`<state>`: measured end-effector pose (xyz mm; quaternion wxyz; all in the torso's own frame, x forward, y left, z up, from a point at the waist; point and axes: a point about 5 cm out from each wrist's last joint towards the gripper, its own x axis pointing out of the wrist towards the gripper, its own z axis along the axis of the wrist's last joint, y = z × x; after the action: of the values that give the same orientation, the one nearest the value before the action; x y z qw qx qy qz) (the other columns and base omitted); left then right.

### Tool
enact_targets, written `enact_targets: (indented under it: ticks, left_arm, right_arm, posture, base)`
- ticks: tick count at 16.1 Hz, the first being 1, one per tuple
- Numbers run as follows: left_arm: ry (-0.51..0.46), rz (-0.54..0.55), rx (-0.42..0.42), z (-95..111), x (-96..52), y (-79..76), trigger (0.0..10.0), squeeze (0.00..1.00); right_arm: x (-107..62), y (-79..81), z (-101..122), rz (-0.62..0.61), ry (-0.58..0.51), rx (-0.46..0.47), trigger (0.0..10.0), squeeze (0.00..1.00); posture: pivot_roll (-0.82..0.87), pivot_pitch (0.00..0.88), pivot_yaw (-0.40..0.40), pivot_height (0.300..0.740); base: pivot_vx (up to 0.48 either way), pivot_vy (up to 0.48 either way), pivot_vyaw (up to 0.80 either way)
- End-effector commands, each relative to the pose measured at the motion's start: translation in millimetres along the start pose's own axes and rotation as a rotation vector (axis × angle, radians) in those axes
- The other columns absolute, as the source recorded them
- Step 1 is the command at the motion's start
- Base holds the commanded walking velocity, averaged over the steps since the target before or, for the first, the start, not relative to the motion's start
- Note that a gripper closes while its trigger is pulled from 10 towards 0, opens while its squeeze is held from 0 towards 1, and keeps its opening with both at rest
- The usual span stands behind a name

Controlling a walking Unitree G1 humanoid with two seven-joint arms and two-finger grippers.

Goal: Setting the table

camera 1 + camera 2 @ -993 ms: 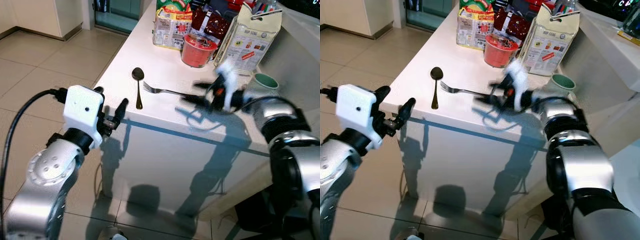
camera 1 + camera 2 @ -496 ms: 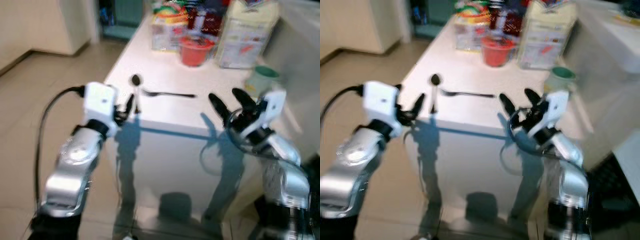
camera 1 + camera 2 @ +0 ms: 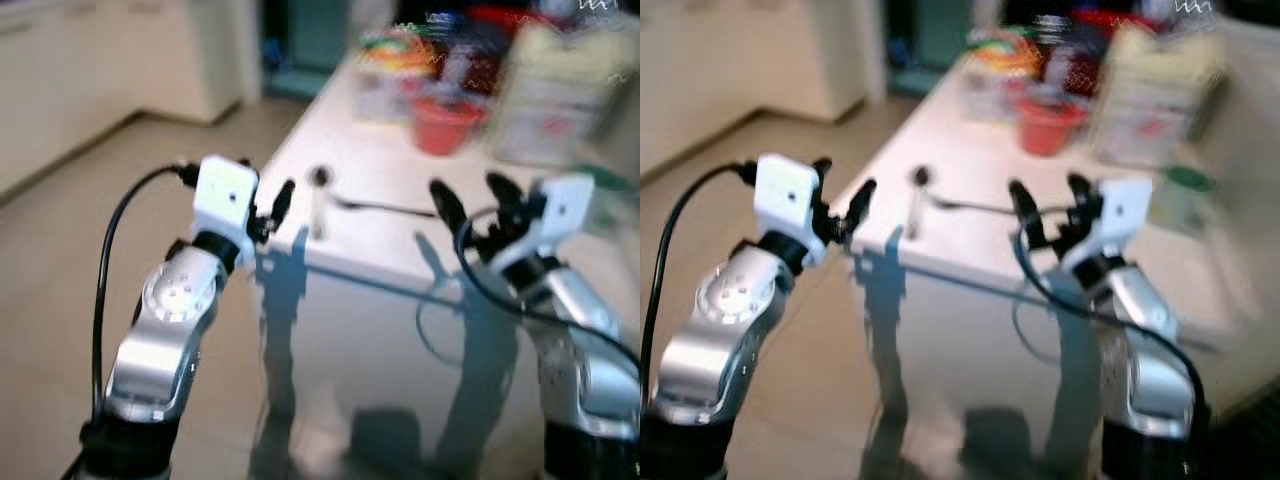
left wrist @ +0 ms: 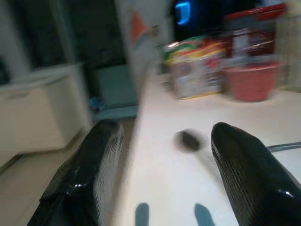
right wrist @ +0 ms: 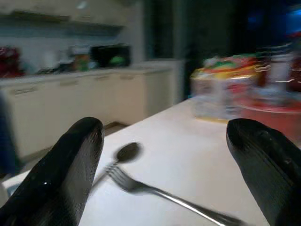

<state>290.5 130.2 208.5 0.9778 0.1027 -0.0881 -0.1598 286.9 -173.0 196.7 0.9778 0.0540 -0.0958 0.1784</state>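
You have pulled the right gripper (image 3: 1050,208) back off the white table (image 3: 400,165); a second ago it was reaching low over the tabletop beside the fork, and now it is raised at the near edge with its two black fingers spread wide and nothing between them. The whole head view has also shifted and blurred since then, so part of that is the robot turning left, not only the arm.

The fork (image 5: 164,194) lies flat on the table just ahead of the right gripper, tines pointing toward the spoon (image 5: 126,152), handle running out toward the gripper's far finger. It sits where it did a second ago, so I judge the right arm's last job there is finished or given up, and the piece is placed.

The left gripper (image 3: 268,212) is raised at the table's near corner, fingers apart and empty. Straight ahead of it lies the spoon, bowl away from you, handle toward the edge, close beside the fork's tines but whether touching I cannot tell through the blur.

Well beyond both grippers, at the far end of the table, stand a red bowl (image 3: 443,123), a large paper bag (image 3: 1150,95) and some colourful food packets (image 4: 197,68). A green-rimmed cup (image 3: 1189,180) sits out past the right gripper.

With both grippers free, you look ready to fetch the next item.
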Motion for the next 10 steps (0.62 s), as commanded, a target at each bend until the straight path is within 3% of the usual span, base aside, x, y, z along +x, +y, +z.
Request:
enact_targets:
  ticks: [1,4,10]
  left_arm:
    - [-0.004,0.034,0.008,0.8,-3.0,6.5,10.0,0.0]
    - [-0.005,0.028,0.004,0.2,-7.6,5.2,10.0,0.0]
    - [-0.013,-0.238,-0.051,0.2,-20.9,-26.3,10.0,0.0]
  right_arm:
    - [6.5,5.0,-1.7,0.021,0.017,0.001,10.0,0.0]
    - [12.7,-1.1,7.4,-0.011,-0.003,0.013,10.0,0.0]
    - [7.5,-26.0,31.6,-0.051,-0.065,0.013,10.0,0.0]
  posture:
    - [0.06,0.0,-0.054,0.74]
    - [0.06,0.0,-0.064,0.74]
    - [0.07,0.0,-0.073,0.74]
  base:
    - [0.428,0.0,0.8]
    - [0.0,0.0,0.0]
    - [0.0,0.0,0.0]
